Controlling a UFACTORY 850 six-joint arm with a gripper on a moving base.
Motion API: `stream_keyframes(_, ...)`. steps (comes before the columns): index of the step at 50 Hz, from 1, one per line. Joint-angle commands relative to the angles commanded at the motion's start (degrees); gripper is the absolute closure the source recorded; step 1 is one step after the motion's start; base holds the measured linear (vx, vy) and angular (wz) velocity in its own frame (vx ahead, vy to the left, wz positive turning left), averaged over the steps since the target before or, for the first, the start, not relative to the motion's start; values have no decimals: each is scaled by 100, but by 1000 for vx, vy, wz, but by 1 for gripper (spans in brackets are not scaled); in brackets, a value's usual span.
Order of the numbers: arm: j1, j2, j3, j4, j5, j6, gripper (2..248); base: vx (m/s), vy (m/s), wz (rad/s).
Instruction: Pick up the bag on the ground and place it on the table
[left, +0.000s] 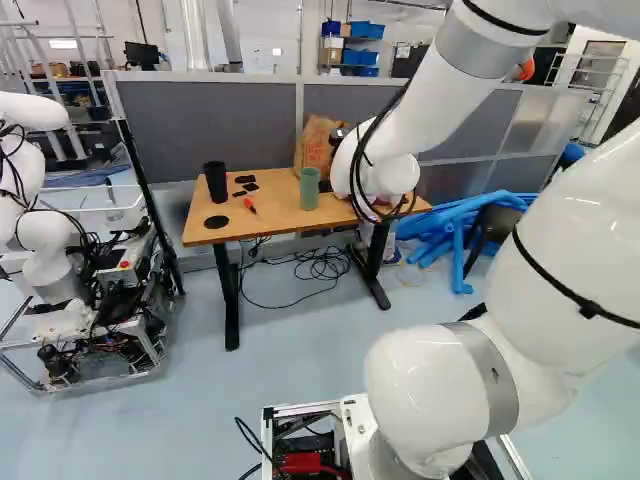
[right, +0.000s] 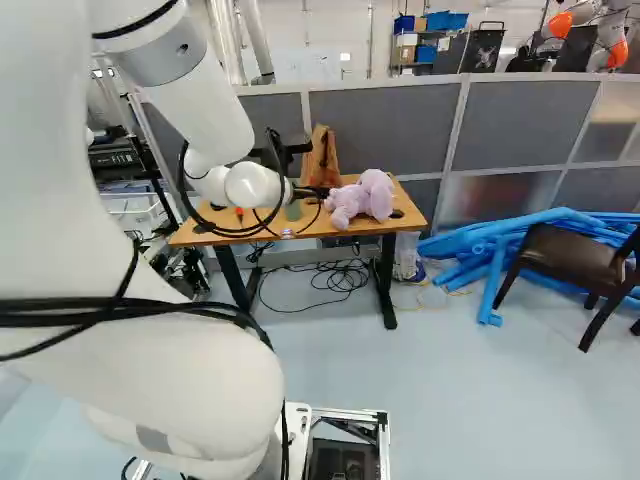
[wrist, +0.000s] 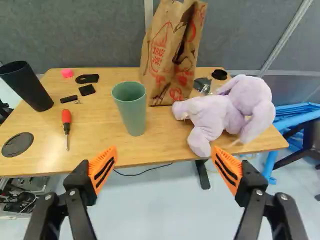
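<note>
So from where I'm standing, the claw (right: 308, 193) is spread wide, orange pads (wrist: 103, 169) well apart, and it's hanging near the close edge of the table (wrist: 165, 150). Call 12 o'clock straight out past the fingertips. The brown paper bag (wrist: 167, 55) is up on the tabletop at 12, standing upright at the back, right by the grey partition (wrist: 90, 35). Green cup (wrist: 131, 110) sits at 11, a bit closer in than the bag. Floppy lilac plush (wrist: 220, 117) is sprawled at 1 to 2, one end right by the bag's foot. Over at 10 you've got a red-handled screwdriver (wrist: 66, 122) with a tall black cup (wrist: 27, 87) beyond it, plus a flat black disc (wrist: 17, 145) around 9. There's a heap of blue tubes (right: 500, 250) on the floor off at 2, and another robot (left: 50, 250) parked past the table's 9 o'clock side, lol
</note>
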Motion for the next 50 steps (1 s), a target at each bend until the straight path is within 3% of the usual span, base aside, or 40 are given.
stream_keyframes(25,-14,418,1077,-33,1094,174,3,0,0,0)
stream_keyframes(50,-23,685,1763,-54,1791,286,3,0,0,0)
